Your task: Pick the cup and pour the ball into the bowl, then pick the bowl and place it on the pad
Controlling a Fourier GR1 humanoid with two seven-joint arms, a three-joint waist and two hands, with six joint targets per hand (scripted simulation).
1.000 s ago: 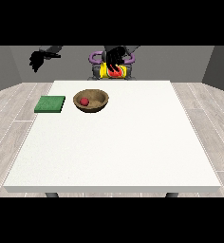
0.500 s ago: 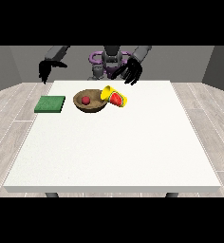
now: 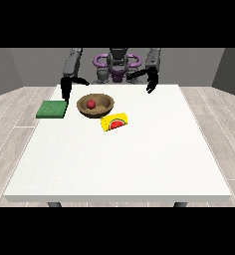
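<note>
Four items on one white desk (image 3: 139, 159), front view, listed from the view's left to right.

Item 1: green pad (image 3: 52, 109), flat and square, near the desk's left edge, toward the far side. Nothing rests on it.

Item 2: brown bowl (image 3: 102, 106), upright, just right of the pad with a strip of bare desk between them. It stands directly on the desk, apart from the pad.

Item 3: red ball (image 3: 91, 103), inside the bowl, lying left of the bowl's middle.

Item 4: yellow cup (image 3: 115, 122), on its side on the desk, just in front of and right of the bowl. A red patch shows on the side facing the camera. Whether cup and bowl touch cannot be told; they lie very close.

Robot: seated behind the far edge of the desk, both arms lowered toward it.

Hand at the view's left (image 3: 66, 89): hangs above the far left corner, over the gap between pad and bowl, just behind the pad. It holds nothing; its finger spread cannot be told.

Hand at the view's right (image 3: 150, 84): hangs over the far edge of the desk, well apart from the cup and bowl. It holds nothing; its finger spread cannot be told.
</note>
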